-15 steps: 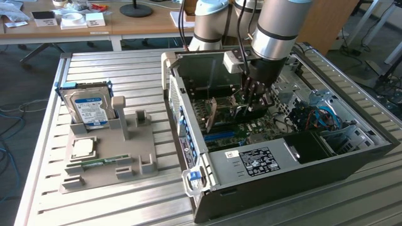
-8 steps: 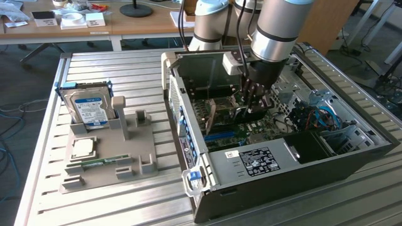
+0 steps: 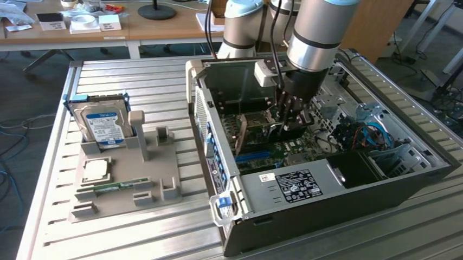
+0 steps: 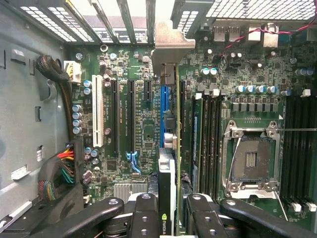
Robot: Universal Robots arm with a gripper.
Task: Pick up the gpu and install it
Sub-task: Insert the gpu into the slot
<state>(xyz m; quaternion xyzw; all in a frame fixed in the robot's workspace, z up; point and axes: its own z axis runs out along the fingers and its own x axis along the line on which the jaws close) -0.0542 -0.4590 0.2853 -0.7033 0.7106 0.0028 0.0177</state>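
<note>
1. Pincer (image 4: 173, 210) is gripping the gpu (image 4: 177, 148) by its upper edge, jaws narrowed onto the thin card, inside the open case (image 3: 326, 189).
2. Card is standing edge-on just beside the blue slot (image 4: 162, 114), with its silver bracket (image 4: 171, 47) facing the case's rear wall. Contact with the board: cannot tell.
3. Judgement: seating is calling for an upright card, its connector edge parallel to the slot, and the bracket clearing the wall.

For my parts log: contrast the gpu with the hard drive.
The gpu is a thin card with a silver bracket; the hard drive is silver with a blue-white label. The gripper holds the gpu inside the case; the hard drive stands in the grey holder outside. Both stand on edge.
</note>
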